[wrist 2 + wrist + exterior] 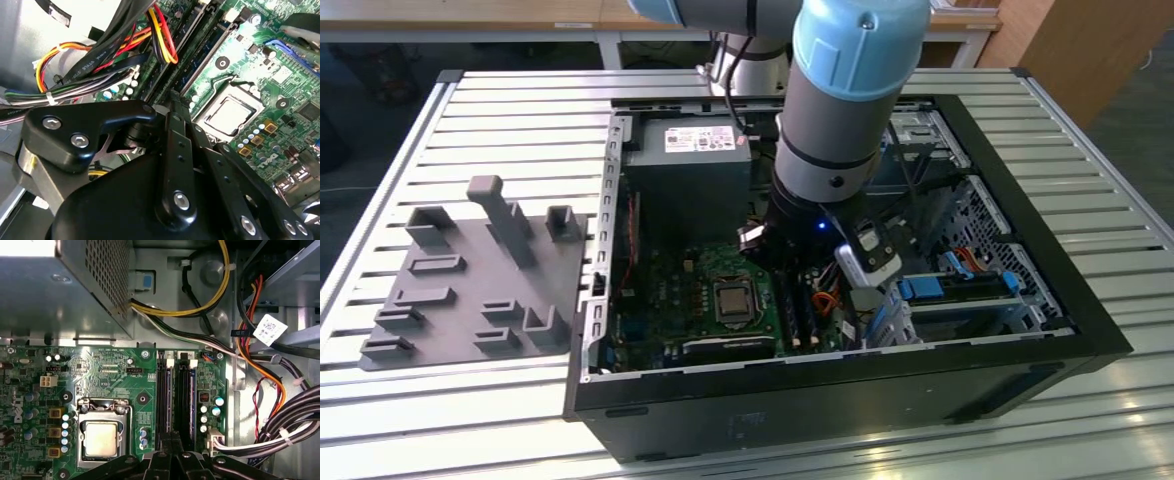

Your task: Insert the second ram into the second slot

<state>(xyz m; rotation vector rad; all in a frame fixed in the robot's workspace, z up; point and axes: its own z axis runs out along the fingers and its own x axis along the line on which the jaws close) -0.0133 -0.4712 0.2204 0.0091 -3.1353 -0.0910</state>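
**Entry: gripper down over the memory slots, second stick at or in its slot**

We see the arm [834, 110] reaching into the open computer case [1067, 300], which lies on the slatted table [507, 100] near its far edge. The gripper [787, 262] sits low over the motherboard [680, 290], just beside the processor socket [734, 300] and toward the drive-bay side of the case.

In the first wrist view the gripper [172, 440] is directly above the bank of memory slots [176, 400], which run away from it toward the power supply [60, 285]. Two long dark sticks appear to stand in adjacent slots. We take the one nearer the cable bundle [290, 415] to be the second ram [191, 395], though we cannot be sure which of the two it is. The white latches [193, 363] at the far ends of the slots are visible.

The black linkages meet at a narrow point over the slots. We cannot tell whether the fingers grip the stick, press on its top edge, or are merely drawn together.

Our judgement: the insertion step itself is in hand, at or near seating. It calls for a straight downward press, evenly along the stick, until the latches close. A tilt would leave one end proud.

The grey parts tray [467, 280] sits apart near the table's edge.
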